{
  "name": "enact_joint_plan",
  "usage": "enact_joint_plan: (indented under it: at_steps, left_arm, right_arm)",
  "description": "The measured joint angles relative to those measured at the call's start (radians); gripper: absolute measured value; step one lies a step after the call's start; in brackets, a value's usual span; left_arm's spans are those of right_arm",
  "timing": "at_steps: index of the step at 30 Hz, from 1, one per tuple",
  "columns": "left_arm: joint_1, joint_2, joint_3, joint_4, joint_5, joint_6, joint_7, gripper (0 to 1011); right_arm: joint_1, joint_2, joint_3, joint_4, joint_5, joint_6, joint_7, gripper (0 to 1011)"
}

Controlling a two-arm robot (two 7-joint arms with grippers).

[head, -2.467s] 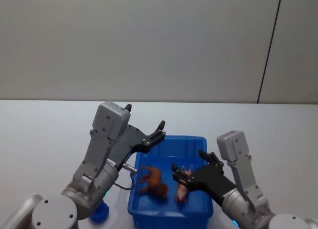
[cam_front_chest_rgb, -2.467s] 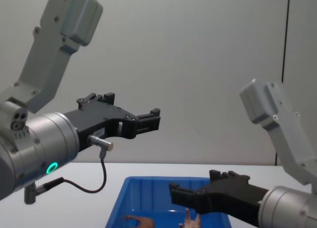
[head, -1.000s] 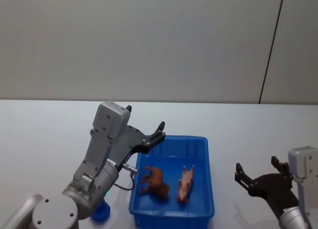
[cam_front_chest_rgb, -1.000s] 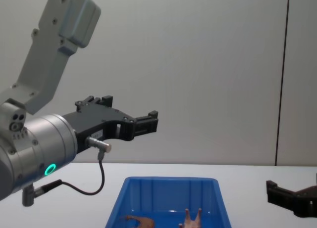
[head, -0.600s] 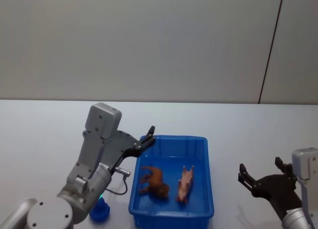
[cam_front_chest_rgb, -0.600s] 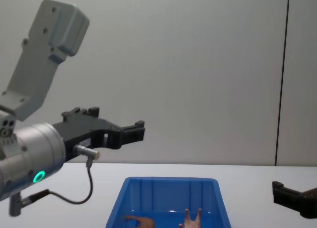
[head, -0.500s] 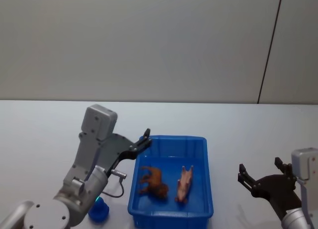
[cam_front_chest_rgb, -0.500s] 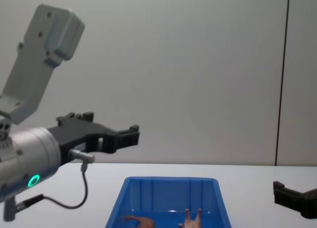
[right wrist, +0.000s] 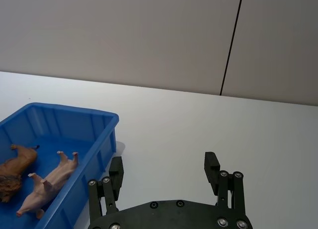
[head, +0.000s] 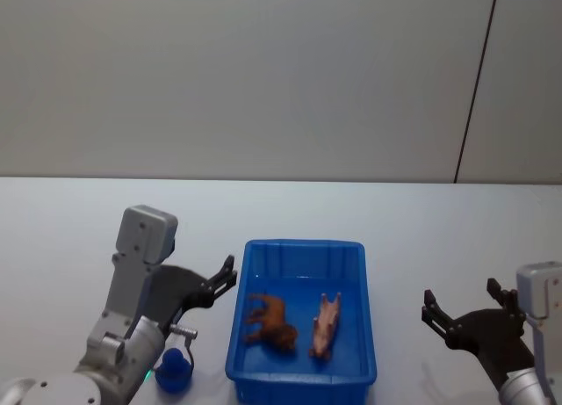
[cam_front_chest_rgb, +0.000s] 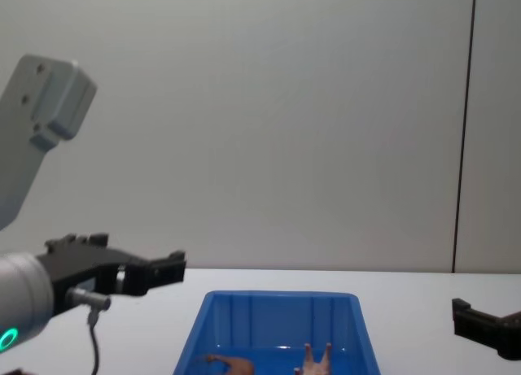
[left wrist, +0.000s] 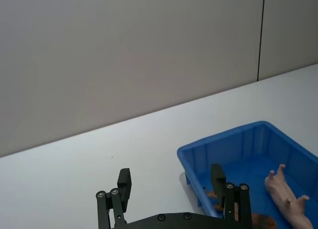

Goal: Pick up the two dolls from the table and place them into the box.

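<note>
On the table [head: 439, 229], the box [head: 303, 244] holds both dolls, and the grippers hang empty on either side.

The placing looks done, so the step in hand is probably clearing away. That should go best with the left arm drawing outward and downward and the right one staying out, well off the box's thick rim, so nothing nudges it. The left gripper [head: 226, 275] hovers just beside the box's left wall, pointing toward it, its fingers [left wrist: 124, 182] apart on nothing. The right gripper [head: 459, 297] hovers well to the box's right over bare table, its fingers [right wrist: 211, 165] likewise spread. The tan-brown doll [head: 270, 321] lies on the box floor, with the pale pink doll [head: 325, 326] just beside it on its right.
</note>
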Motion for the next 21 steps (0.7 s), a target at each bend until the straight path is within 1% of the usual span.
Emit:
enact_joint_plan:
  at_steps: [8,9,11,21]
  left_arm:
    - [0.039,0.021,-0.011,-0.012,-0.048,0.034,0.032,1003]
    - [0.039,0.021,-0.011,-0.012,-0.048,0.034,0.032,1003]
    - [0.052,0.027,-0.014,-0.015,-0.065,0.044,0.042,1003]
    - [0.088,0.04,-0.021,-0.019,-0.106,0.061,0.06,1003]
  right_arm:
    - [-0.001,0.001,0.001,-0.001,0.0,0.0,-0.001,1001]
    - [-0.001,0.001,0.001,-0.001,0.0,0.0,-0.001,1001]
    - [-0.001,0.001,0.001,-0.001,0.0,0.0,-0.001,1001]
    - [-0.002,0.001,0.0,-0.002,0.0,0.0,-0.002,1001]
